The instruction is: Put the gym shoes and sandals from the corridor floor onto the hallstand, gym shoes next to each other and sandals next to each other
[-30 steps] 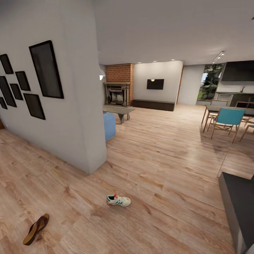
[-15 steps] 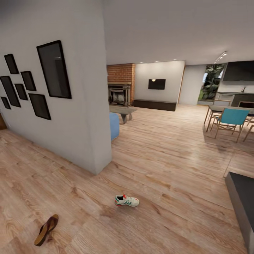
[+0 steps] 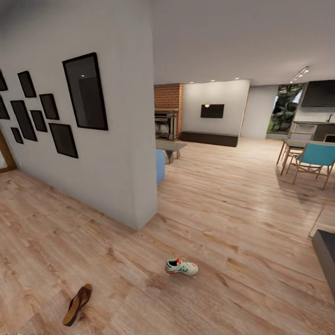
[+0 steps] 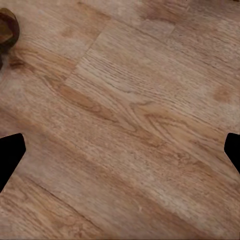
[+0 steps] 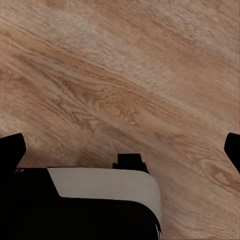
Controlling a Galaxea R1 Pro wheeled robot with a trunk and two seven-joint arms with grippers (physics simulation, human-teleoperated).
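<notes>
On the corridor floor (image 3: 223,204), 1 gym shoe (image 3: 181,267) lies on its sole out in the open planks, a little way in front of the end corner of the grey partition wall (image 3: 116,153). 1 sandal (image 3: 77,304) lies well apart from it, nearer the robot and to its left, sole down and pointing roughly toward the wall. The wall carries a cluster of dark picture frames (image 3: 86,91). Beyond the wall's corner stand a blue ottoman (image 3: 160,165), a low coffee table (image 3: 171,147), a brick fireplace (image 3: 167,111) and a wall-mounted television (image 3: 212,110); a teal dining chair (image 3: 314,158) sits at the far right by a dining table. The left wrist view looks down at bare floor planks, with the left tool (image 4: 120,155) showing as 2 dark fingertips (image 4: 9,155) set far apart at opposite sides and nothing between them; a rounded brown edge, probably the sandal (image 4: 7,29), sits at 1 corner of that view. The right tool (image 5: 120,152) likewise shows its fingertips (image 5: 11,150) spread wide and empty above the floor, with part of the robot's dark and white body (image 5: 100,200) below.
</notes>
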